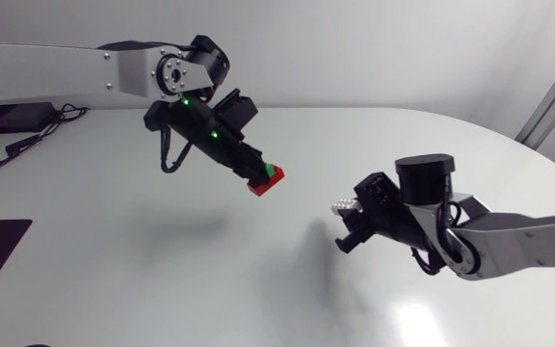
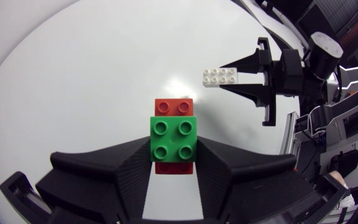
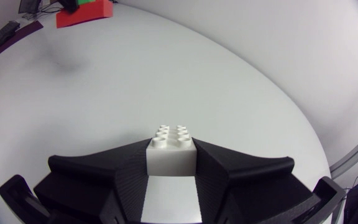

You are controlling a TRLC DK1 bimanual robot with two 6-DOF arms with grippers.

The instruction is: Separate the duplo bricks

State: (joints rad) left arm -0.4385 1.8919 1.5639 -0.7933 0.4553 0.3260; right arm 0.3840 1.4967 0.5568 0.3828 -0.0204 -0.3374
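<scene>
Within snug right hand [image 3: 171,148]: white brick [image 3: 171,158].

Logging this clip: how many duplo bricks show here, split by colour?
green brick: 1
red brick: 1
white brick: 1
Total: 3

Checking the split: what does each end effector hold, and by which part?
The left end effector pinches the green brick on the red brick across the stack's sides; the right end effector pinches the white brick across its sides.
</scene>
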